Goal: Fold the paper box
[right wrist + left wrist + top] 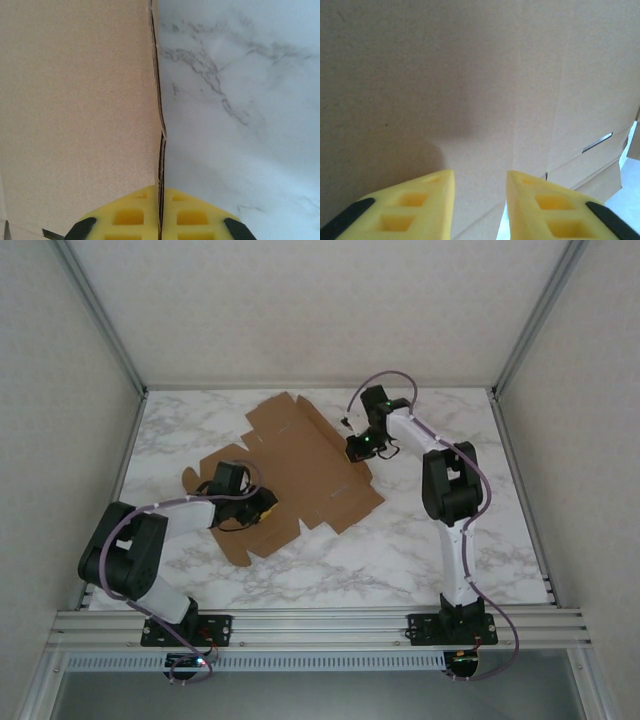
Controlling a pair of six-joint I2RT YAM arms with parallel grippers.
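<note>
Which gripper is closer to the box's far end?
Right. The right gripper pinches the box's right edge, midway back; the left gripper sits over its near left part.

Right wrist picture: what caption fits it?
Yellow right gripper pinching the edge of the brown cardboard paper box over the white marble table.

Matt cardboard paper box [300,462], glossy marble table [420,550]
</note>
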